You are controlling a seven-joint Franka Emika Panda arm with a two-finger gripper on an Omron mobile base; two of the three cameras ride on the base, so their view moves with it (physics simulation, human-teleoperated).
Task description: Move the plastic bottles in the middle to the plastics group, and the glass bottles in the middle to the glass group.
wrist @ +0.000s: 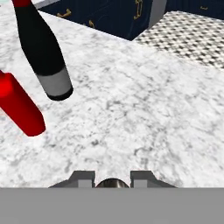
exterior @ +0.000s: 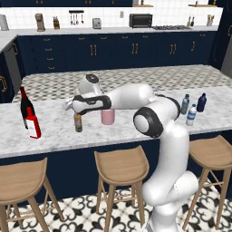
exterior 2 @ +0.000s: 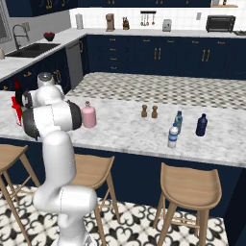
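Note:
My gripper (exterior: 77,111) is shut on the neck of the slim brown beer bottle (exterior: 78,123), which hangs upright at the counter, left of the pale pink bottle (exterior: 107,117). In the hand view the bottle's round top (wrist: 112,183) sits between the fingertips (wrist: 83,178). Ahead of them are the tall dark wine bottle (wrist: 43,52) and the bright red bottle (wrist: 19,107), the glass group, also at the counter's left end (exterior: 27,113). At the right end, the clear water bottle (exterior: 191,114) stands beside the teal bottle (exterior: 185,104) and the navy bottle (exterior: 201,103).
Two small brown shakers (exterior 2: 149,111) stand on the marble counter (exterior: 54,136) behind the middle. Wooden stools (exterior: 121,165) line the near side under the counter's edge. Bare marble lies between the beer bottle and the glass group.

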